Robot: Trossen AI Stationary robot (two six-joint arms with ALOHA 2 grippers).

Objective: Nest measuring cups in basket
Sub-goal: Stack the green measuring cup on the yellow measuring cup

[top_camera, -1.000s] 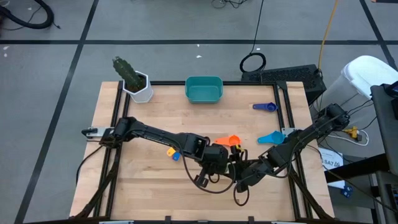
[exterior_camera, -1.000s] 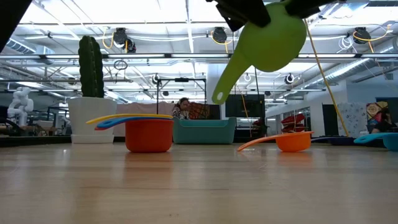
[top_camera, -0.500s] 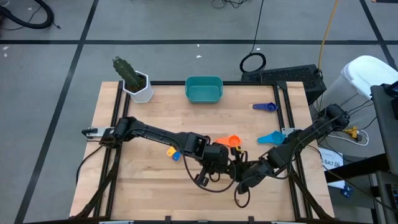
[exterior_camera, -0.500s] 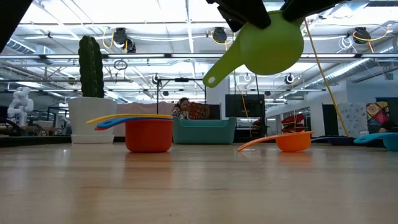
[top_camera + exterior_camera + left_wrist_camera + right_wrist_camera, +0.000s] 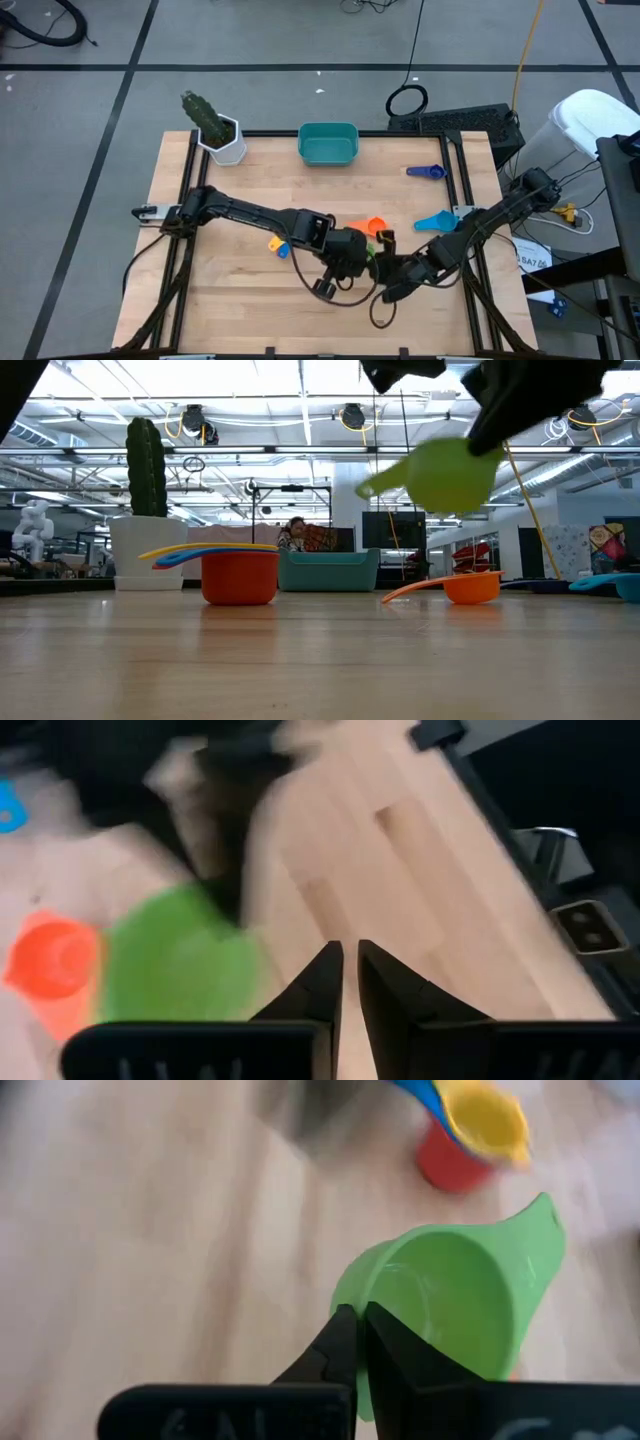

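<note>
My right gripper (image 5: 356, 1325) is shut on a green measuring cup (image 5: 450, 1310) and holds it above the table's middle (image 5: 372, 257), as the low view (image 5: 445, 475) also shows. My left gripper (image 5: 348, 958) is slightly open and empty just beside the cup, on its left (image 5: 350, 255). A red cup (image 5: 240, 580) stands on the table with a blue and a yellow cup nested in it (image 5: 277, 245). An orange cup (image 5: 375, 226), a light blue cup (image 5: 435, 221) and a dark blue cup (image 5: 427, 172) lie on the table. The teal basket (image 5: 328, 143) stands at the far edge. My right gripper pinches the green cup's rim (image 5: 372, 1295) on the side opposite its handle (image 5: 540, 1220), one finger inside the bowl and one outside. The cup is lifted clear of the table. It hangs tilted, with the handle pointing away from the fingers and about level.
A white pot with a cactus (image 5: 218, 135) stands at the far left corner. Black rails (image 5: 465, 180) run along the table's sides. Bare wood lies between the cups and the basket (image 5: 330, 195).
The green cup has come down a little in my right gripper and turned. Its handle, which hung down to the left, has swung up to about level.
</note>
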